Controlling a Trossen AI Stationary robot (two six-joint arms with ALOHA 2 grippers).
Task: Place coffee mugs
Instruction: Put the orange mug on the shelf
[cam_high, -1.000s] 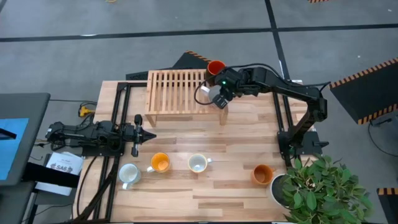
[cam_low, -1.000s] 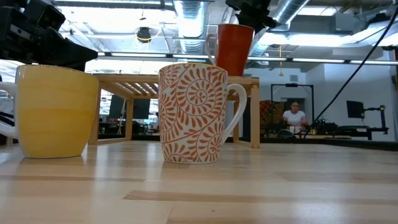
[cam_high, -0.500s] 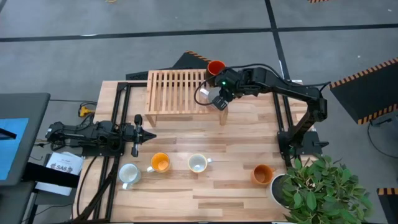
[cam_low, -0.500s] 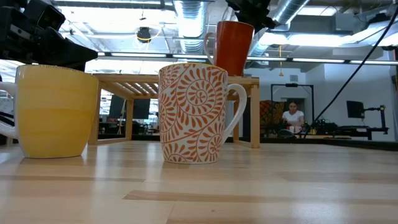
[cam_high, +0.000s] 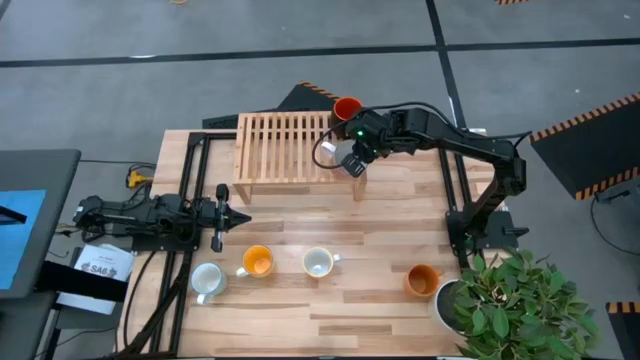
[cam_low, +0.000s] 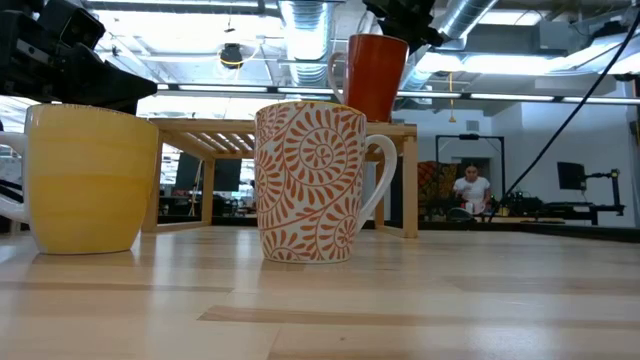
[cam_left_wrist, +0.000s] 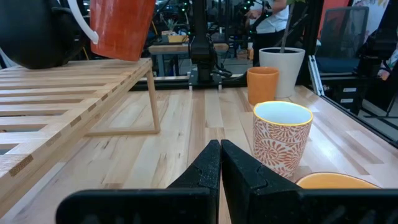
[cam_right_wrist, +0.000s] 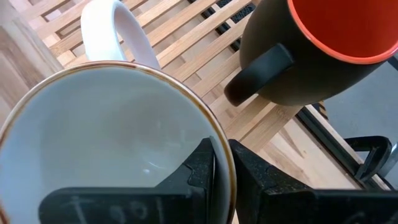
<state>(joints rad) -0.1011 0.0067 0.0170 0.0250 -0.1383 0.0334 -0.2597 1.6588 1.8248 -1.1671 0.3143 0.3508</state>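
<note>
The right gripper is clamped on the rim of a glossy mug, red outside and white inside, and holds it above the right end of the slatted wooden rack at the far side of the wooden table. Just beside it, on the far right corner of the rack, is a dark mug with orange inside.

The left gripper waits low at the left, fingers together. Along the near edge stand a white mug, an orange mug, a patterned white mug and another orange mug near the green potted plant. All the mugs seem empty.
</note>
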